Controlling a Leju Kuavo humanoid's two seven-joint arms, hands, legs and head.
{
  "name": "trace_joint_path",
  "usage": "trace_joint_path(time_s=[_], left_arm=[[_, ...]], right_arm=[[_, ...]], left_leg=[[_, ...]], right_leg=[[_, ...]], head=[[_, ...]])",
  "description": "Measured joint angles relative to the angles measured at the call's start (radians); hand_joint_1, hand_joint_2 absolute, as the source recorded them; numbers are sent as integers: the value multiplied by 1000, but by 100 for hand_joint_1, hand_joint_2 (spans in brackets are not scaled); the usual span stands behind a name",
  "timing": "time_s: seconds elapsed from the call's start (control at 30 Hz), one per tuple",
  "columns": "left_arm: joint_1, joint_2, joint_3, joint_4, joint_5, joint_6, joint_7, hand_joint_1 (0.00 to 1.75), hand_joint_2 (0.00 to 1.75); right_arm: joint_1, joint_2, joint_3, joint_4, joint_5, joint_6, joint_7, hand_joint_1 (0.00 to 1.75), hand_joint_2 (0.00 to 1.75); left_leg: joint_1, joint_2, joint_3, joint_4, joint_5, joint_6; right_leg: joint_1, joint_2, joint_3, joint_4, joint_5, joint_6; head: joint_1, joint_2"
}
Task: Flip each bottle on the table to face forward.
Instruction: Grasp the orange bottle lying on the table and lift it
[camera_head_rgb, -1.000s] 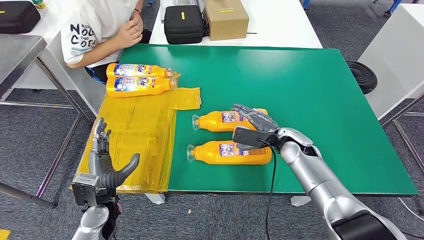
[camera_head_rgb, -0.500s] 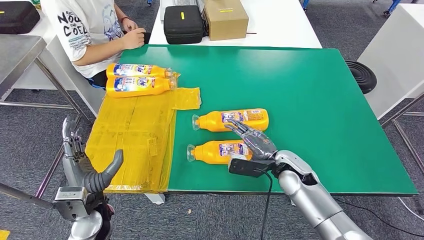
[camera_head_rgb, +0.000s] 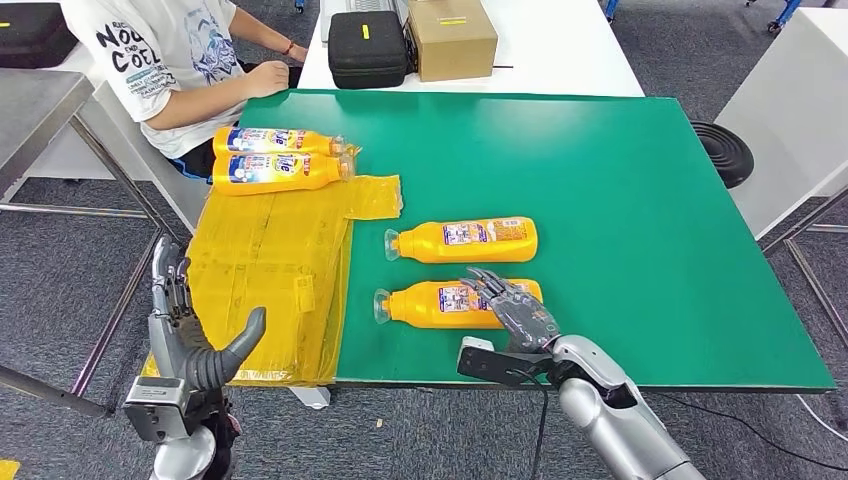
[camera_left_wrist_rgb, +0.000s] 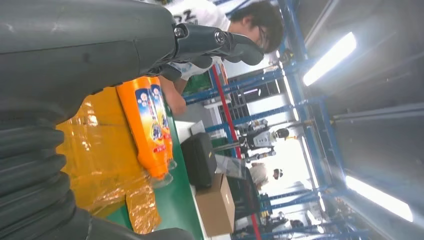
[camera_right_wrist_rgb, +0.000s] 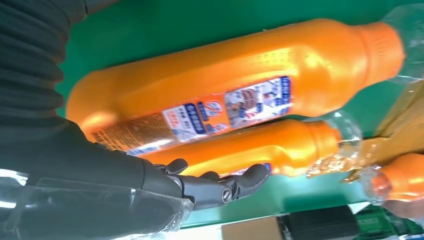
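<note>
Orange detergent bottles: two lying mid-counter, two more on yellow plastic sheet. Right hand over nearest bottle, fingers spread, apparently not gripping. Left hand empty, fingers released. Flipping likely unfinished.

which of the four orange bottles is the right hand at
The near bottle on the green table, closest to the robot: the right hand is over its base end. The other three lie farther away.

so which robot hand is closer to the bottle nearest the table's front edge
Right. The right robot hand hangs over that bottle's base end; the left robot hand is over the yellow sheet's near left edge.
</note>
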Motion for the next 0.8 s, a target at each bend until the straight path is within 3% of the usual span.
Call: trace_joint_path(time_s=[0.43,0.8], left_arm=[[-16,-22,30,45,-6,-18,0,0,175],[-55,-46,57,93,-32,-31,4,0,175]], right_arm=[[-4,23,-69,34,30,-1,8,0,175],[-123,85,-95,179,71,-6,18,0,175]], left_leg=[[0,0,0,0,0,0],[0,0,0,0,1,0]], right_leg=[[0,0,0,0,0,0],[0,0,0,0,0,0]], head=[[0,0],[0,0]])
